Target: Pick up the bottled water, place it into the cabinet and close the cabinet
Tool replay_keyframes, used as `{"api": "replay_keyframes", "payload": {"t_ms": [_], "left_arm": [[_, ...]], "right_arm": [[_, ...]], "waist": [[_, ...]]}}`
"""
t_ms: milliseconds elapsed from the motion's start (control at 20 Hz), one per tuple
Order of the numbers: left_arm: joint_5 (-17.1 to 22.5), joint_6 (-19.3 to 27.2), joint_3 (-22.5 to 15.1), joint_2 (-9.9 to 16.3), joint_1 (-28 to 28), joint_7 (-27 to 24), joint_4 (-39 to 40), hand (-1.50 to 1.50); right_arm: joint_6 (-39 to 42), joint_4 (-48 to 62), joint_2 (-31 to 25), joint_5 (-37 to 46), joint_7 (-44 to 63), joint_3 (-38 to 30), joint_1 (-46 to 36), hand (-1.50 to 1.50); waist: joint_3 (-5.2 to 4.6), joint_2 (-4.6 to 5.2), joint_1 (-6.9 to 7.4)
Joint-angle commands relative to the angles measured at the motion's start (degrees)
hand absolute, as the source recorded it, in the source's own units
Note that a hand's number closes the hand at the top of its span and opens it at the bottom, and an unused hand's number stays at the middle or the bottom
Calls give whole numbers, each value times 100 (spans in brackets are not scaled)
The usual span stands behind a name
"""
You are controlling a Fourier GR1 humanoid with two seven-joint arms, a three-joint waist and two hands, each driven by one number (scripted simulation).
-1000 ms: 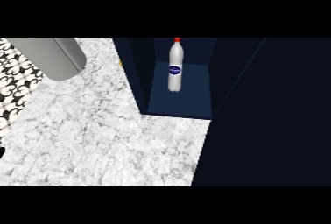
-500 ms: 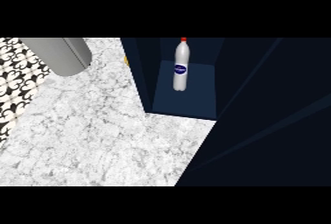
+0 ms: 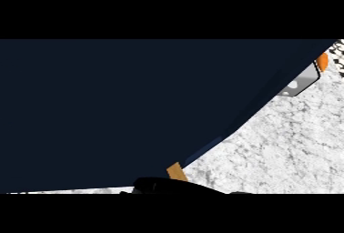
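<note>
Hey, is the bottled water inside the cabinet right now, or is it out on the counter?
Cannot tell. The bottle does not show; a dark navy panel fills most of the head view, leaving only marble counter at the right.

A broad dark navy flat panel (image 3: 121,113) fills the view from nine to one o'clock. White-grey speckled marble counter top (image 3: 282,145) shows at four o'clock. A grey metal box (image 3: 300,83) sits at two o'clock.

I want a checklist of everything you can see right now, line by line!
Surface: white marbled counter top shows at the right and lower edge.
Job's things: bottled water not seen; large dark navy cabinet panel fills most of the view.
Clutter: grey metal object and small orange thing at upper right.
Hands: a black shape at the lower edge, unclear whether a hand.
Cables: nothing seen.
Surroundings: tan wooden edge under the panel.
</note>
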Motion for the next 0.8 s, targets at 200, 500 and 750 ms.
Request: {"api": "replay_keyframes", "payload": {"t_ms": [200, 500, 750], "left_arm": [[-84, -674, 455, -343, 735, -425, 339, -150], [247, -1336, 1323, -329, 1254, -361, 583, -150], [-39, -1296, 1443, -716, 1419, -159, 264, -150]], "right_arm": [[-414, 1759, 174, -1252, -180, -207, -2098, 150], [179, 2615, 177, -1830, -317, -777, -1711, 150], [411, 3375, 175, -1893, -297, -1232, -1986, 150]], "waist": [[40, 19, -356], [56, 38, -545], [55, 37, -632]]}}
